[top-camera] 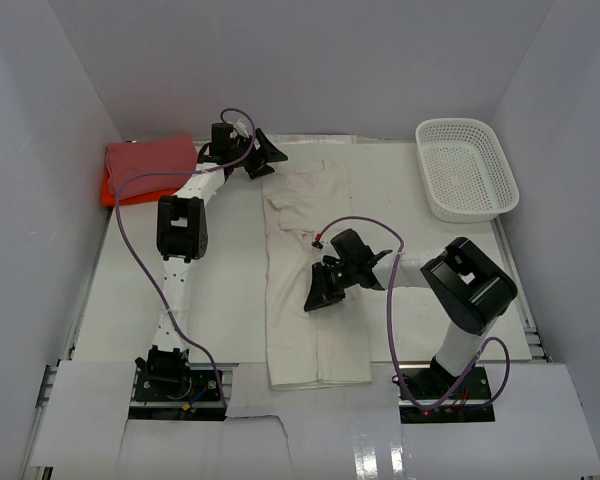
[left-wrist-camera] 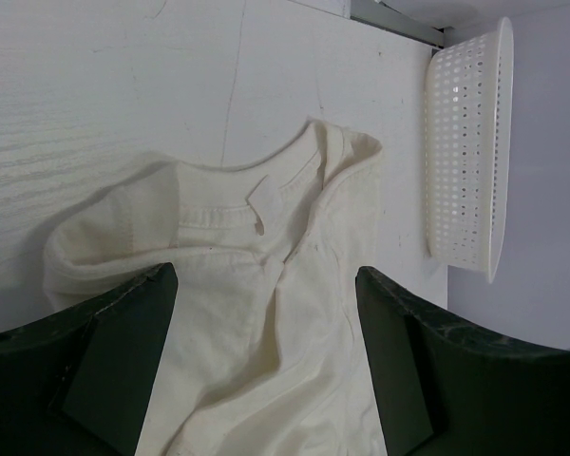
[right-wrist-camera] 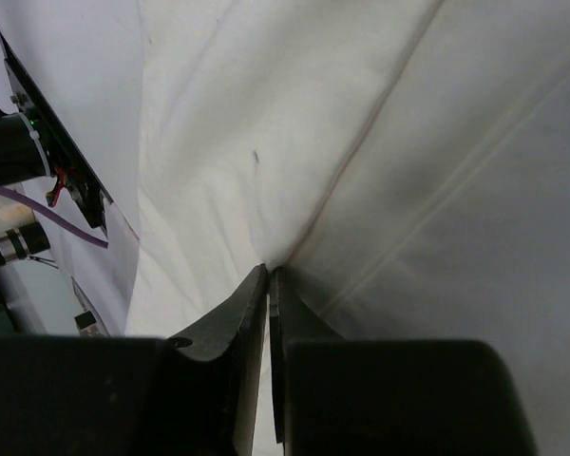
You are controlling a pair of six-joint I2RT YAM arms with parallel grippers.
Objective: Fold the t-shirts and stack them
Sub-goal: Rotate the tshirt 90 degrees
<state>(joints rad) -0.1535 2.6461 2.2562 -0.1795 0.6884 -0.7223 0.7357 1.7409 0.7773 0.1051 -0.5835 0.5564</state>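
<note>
Top view: cream t-shirt (top-camera: pixel 315 300) lies as a long strip down the middle of the table (top-camera: pixel 220 290), collar end toward the top of the frame. Pink-red t-shirt (top-camera: pixel 152 157) sits folded at upper left on the orange t-shirt (top-camera: pixel 110 192) (only an orange edge shows beneath). White mesh basket (top-camera: pixel 500 165) is at upper right. My left gripper (top-camera: pixel 265 155) is at the strip's upper-left end and my right gripper (top-camera: pixel 318 295) is at its middle.

Left wrist view: my jaws are spread wide, with the cream collar and label in the gap. The basket is at the right edge of the frame.

Right wrist view: my jaws are closed and the tips pinch a fold of cream cloth. Creases radiate from the tips toward the upper right.
</note>
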